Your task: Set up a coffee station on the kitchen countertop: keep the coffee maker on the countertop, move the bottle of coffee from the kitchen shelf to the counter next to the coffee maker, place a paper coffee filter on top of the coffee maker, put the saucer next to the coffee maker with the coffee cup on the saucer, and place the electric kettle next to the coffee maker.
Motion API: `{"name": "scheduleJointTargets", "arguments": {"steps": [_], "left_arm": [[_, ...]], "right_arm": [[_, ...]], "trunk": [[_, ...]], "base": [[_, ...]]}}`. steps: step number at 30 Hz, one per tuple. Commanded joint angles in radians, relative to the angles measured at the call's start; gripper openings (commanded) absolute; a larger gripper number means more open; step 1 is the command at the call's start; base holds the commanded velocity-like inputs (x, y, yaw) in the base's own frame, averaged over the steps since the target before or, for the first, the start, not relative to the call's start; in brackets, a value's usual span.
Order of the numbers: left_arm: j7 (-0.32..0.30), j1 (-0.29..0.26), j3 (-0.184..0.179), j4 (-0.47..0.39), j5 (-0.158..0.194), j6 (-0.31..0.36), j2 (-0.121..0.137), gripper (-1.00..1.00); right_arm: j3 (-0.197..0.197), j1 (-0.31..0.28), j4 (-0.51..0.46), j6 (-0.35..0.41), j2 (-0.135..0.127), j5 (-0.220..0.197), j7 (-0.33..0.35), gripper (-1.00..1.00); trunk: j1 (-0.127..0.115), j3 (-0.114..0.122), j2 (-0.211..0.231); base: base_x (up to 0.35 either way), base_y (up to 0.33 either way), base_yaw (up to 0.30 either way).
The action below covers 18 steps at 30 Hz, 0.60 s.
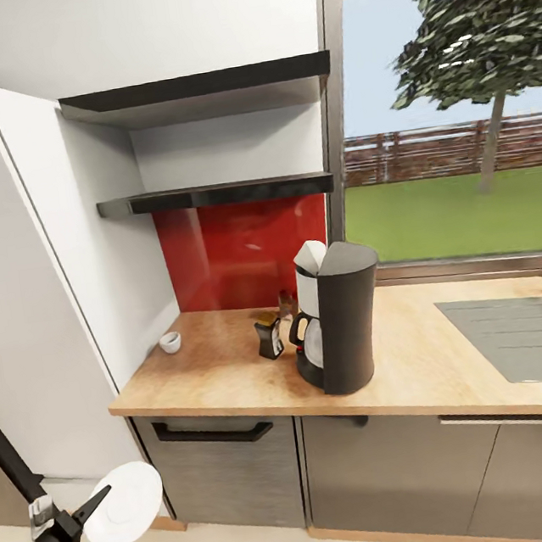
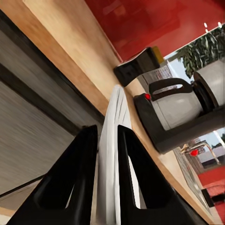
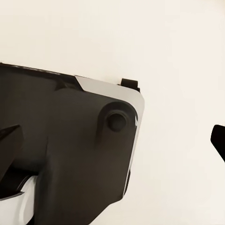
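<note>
Here the left gripper is clamped on the white saucer, low at seven o'clock, below the countertop. The coffee maker stands centrally, the coffee bottle at its nine o'clock, the cup farther out. I cannot tell the right gripper's state.

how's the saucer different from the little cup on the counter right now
The saucer is a flat white disc held edge-on in the left gripper, low in front of the cabinets; the coffee cup is a small bowl-shaped vessel standing upright on the countertop near the wall. The saucer looks clearly wider than the cup. The saucer is off the counter and gripped; the cup rests free, untouched. Both are white.
</note>
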Motion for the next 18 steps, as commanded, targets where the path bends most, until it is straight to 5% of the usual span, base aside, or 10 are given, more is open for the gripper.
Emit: {"name": "scheduleJointTargets", "arguments": {"steps": [1,11,13,15,18], "left_arm": [[-0.001,-0.001,0.002,0.000,0.000,0.011,0.000,-1.00],[0.113,-0.057,-0.013,-0.106,-0.006,0.169,-0.016,-1.00],[0.120,-0.060,-0.015,-0.157,-0.006,0.220,-0.019,-1.00],[0.124,-0.063,-0.022,-0.318,0.001,0.345,-0.025,-1.00],[0.123,-0.071,-0.023,-0.387,0.005,0.433,-0.025,-1.00]], "right_arm": [[0.006,0.000,-0.002,0.005,0.000,0.005,0.003,1.00],[0.008,0.000,-0.004,0.003,0.001,0.005,0.002,1.00],[0.008,0.000,-0.004,0.003,0.001,0.005,0.002,1.00],[0.008,0.000,-0.004,0.003,0.001,0.005,0.002,1.00],[0.008,0.000,-0.004,0.003,0.001,0.004,0.002,1.00]], "trunk": [[0.000,0.000,-0.001],[0.000,0.000,-0.001],[0.000,0.000,-0.001],[0.000,0.000,-0.001],[0.000,0.000,-0.001]], "base": [[0.000,0.000,-0.013],[0.000,0.000,-0.001],[0.000,0.000,0.000],[0.000,0.000,0.000],[0.000,0.000,0.000]]}}
